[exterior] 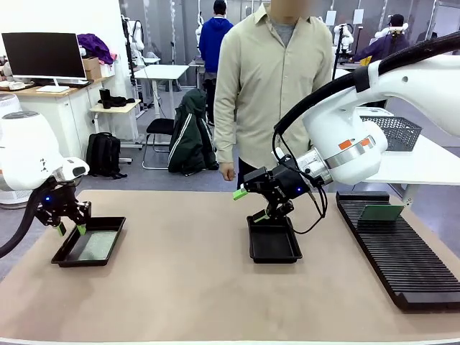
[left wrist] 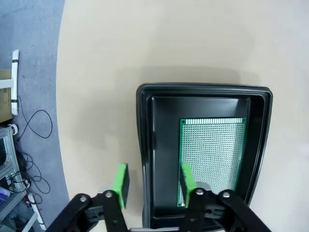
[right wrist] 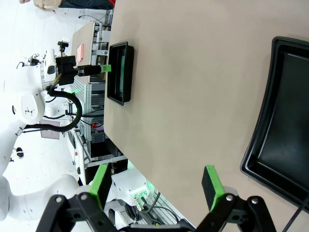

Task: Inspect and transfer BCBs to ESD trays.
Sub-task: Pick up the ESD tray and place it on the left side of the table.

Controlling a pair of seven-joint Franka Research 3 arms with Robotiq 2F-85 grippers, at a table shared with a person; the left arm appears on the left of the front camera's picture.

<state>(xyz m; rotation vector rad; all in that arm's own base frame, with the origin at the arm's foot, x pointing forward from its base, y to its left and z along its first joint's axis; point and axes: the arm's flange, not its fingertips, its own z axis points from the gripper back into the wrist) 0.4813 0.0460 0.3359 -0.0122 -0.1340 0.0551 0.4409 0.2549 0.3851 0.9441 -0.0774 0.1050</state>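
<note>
Left gripper (left wrist: 153, 176): fingers partly apart, holding nothing, straddling the left wall of the left ESD tray (left wrist: 145, 145), with one pad outside and one over the board.
BCB (left wrist: 212, 154): lies flat on that tray's floor, set towards one side.
Right gripper (exterior: 250, 205): jaws spread wide, empty, poised above the middle ESD tray (exterior: 275, 260).
Second BCB (exterior: 381, 213): propped in the ribbed black rack (exterior: 402, 266) at the robot's right.
Person (exterior: 273, 86): stands beyond the table (exterior: 194, 295).
</note>
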